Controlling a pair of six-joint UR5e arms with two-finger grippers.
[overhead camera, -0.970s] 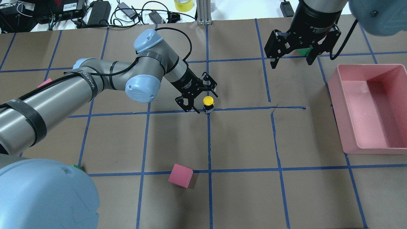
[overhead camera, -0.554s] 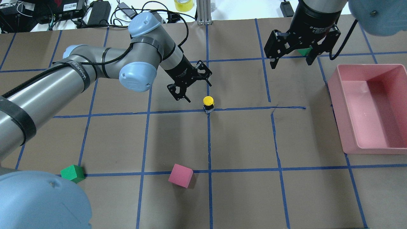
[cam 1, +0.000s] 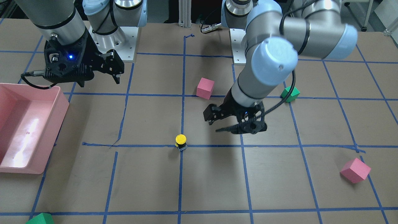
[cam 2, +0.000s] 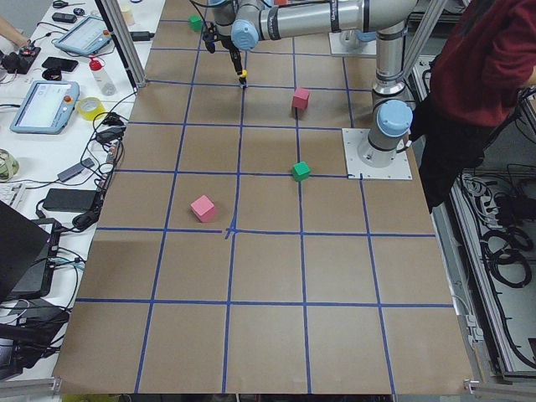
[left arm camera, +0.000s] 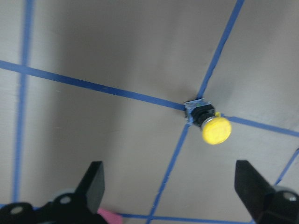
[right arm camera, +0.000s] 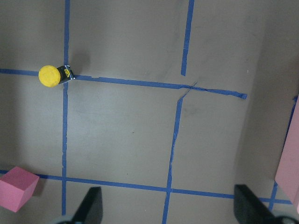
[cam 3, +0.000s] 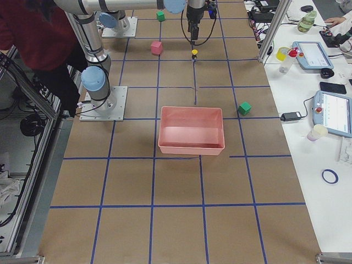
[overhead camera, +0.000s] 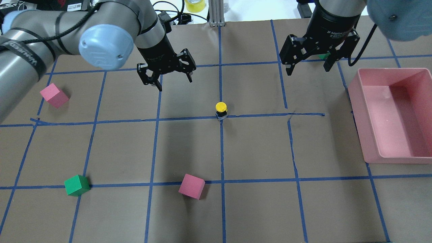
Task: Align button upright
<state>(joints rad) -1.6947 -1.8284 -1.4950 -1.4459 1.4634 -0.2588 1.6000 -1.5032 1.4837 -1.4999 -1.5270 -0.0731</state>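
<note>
White print reading "2F Adaptive" is seen on the black body just above the right hand (overhead camera: 307, 69); the rest of that line is cut off. White letters, read roughly as "WANEED", are printed on a black strap (overhead camera: 35, 64) around the left arm (overhead camera: 111, 11). The print on a white sticker (overhead camera: 73, 6) beyond the surface (overhead camera: 256, 152) cannot be read.

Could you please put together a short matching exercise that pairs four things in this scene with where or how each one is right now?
Things:
1. button
2. left gripper
3. right gripper
4. pink bin

States:
A. empty, on the robot's right side
B. open, holding nothing, raised off to the robot's left of the button
C. upright on a crossing of blue tape lines
D. open, with a green cube showing beneath it

Pairs: 1-C, 2-B, 3-D, 4-A
</note>
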